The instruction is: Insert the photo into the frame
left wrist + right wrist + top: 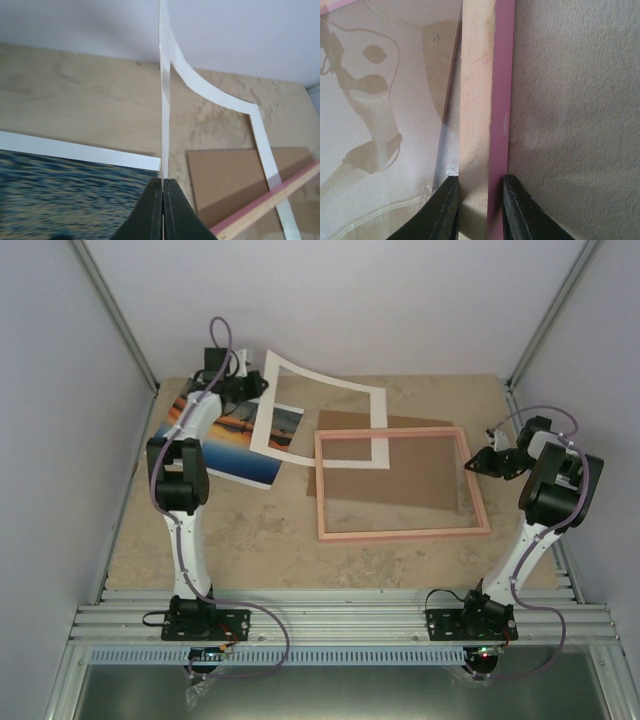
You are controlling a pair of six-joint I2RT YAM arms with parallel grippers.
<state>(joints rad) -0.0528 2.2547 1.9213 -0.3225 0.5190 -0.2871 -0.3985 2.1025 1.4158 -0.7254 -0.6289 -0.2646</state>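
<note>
The photo (215, 440), an orange sunset over blue water with a white border, lies flat at the left under my left arm. It also shows in the left wrist view (65, 195). The pink frame (400, 485) lies flat at the centre right. My left gripper (245, 388) is shut on the left side of a white paper mat with an open window (325, 415), held up off the table and bending, its far end running under the frame's far rail. My right gripper (478, 462) is closed around the frame's right rail (480, 100), one finger on each side.
A brown board (390, 455) lies under the frame's far half and shows in the left wrist view (230, 175). The tan table (250, 540) ends at metal rails in front. Grey walls stand close on the left, back and right.
</note>
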